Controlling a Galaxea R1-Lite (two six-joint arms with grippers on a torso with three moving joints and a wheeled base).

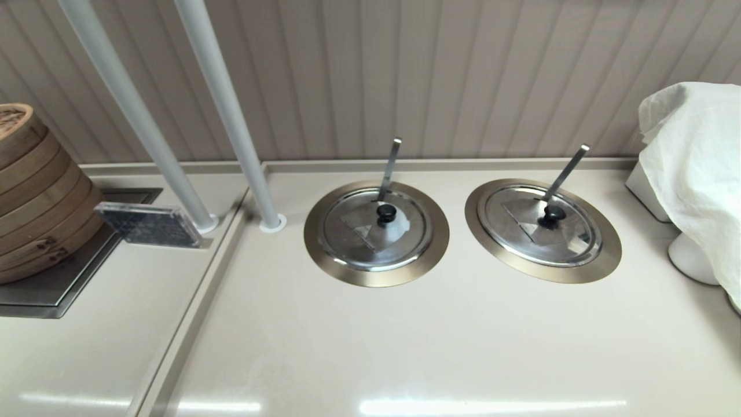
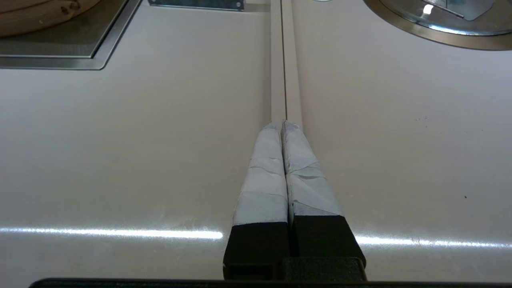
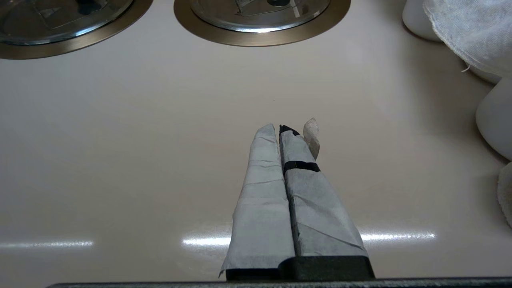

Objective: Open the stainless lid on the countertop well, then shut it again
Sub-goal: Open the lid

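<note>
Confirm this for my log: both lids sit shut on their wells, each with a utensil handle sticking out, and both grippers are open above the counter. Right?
Not quite. Both grippers are shut, not open: the left gripper in the left wrist view and the right gripper in the right wrist view show fingers pressed together. The rest stands: the stainless lid and the smeared lid sit shut, handles sticking out.

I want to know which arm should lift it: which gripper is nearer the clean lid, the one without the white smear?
Right. The right gripper hovers shut over bare counter with the clean lid just ahead. The left gripper, shut, sits by the counter seam, farther left beyond the smeared lid.
</note>
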